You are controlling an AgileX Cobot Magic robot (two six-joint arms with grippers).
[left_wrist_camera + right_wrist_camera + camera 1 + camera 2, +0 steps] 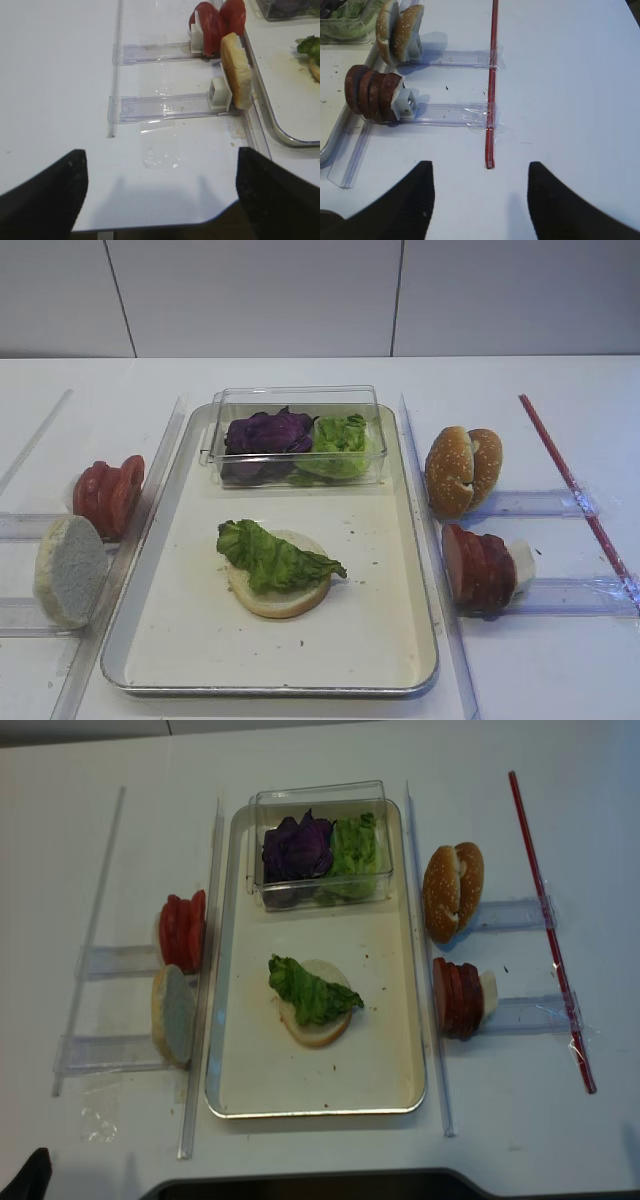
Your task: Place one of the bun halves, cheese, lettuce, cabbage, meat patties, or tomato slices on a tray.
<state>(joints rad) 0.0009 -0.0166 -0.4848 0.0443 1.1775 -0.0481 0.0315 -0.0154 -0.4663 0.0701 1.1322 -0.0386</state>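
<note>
1. The left pincer (160,200) hangs spread over bare white bench (60,75), gripping nothing.
2. Ahead of it and to its right, a pale bun half (236,70) stands on edge in a clear holder; the tomato slices (217,22) stand just beyond.
3. The right pincer (480,200) is likewise spread and empty, with the end of a red strip (491,125) straight ahead.
4. Ahead to its left stand the meat patties (370,95), with the sesame bun halves (397,30) farther on.
5. On the tray (400,640) (between both pincers) a bun half (285,595) lies flat, lettuce (270,555) on top.
6. Behind it, a clear box (295,400) holds purple cabbage (265,430) beside green leaves.
</note>
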